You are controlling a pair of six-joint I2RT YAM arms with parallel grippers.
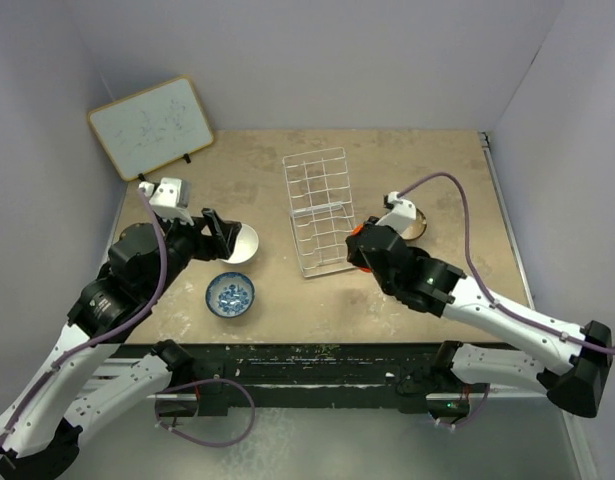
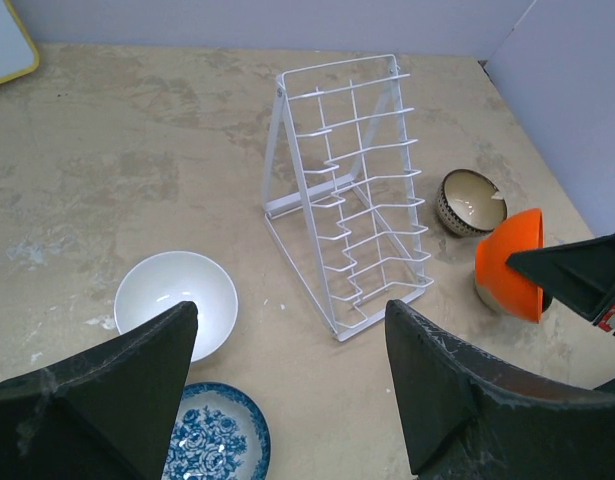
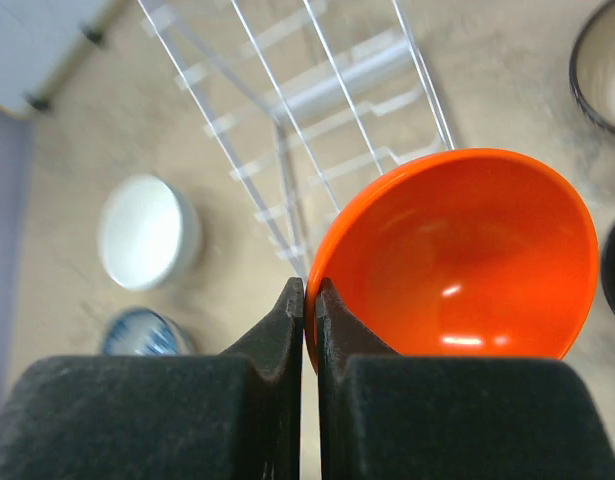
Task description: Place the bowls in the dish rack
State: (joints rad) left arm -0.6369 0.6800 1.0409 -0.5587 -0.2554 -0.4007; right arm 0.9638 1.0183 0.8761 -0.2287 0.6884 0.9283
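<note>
At the table's [image 1: 417, 160] middle beside the dish rack [image 2: 307, 197], right tool [image 3: 309, 290] clamps the orange bowl's [image 3: 457, 260] rim; left tool [image 2: 289, 310] gapes apart.

You've got a wood-framed whiteboard [image 1: 152, 125] beyond the left pincer [image 1: 220, 233] & off to its left, in the far-left corner. It's tilted back on small black feet, w/ faint scribbles on the white face. In the left wrist view only its yellow-edged corner shows, top left. The tabletop [image 1: 427, 170] under the pincer is beige & mottled, w/ pale scuffs. Plain grey-lavender walls [image 1: 337, 60] stand beyond the pincer & on either side.
</note>
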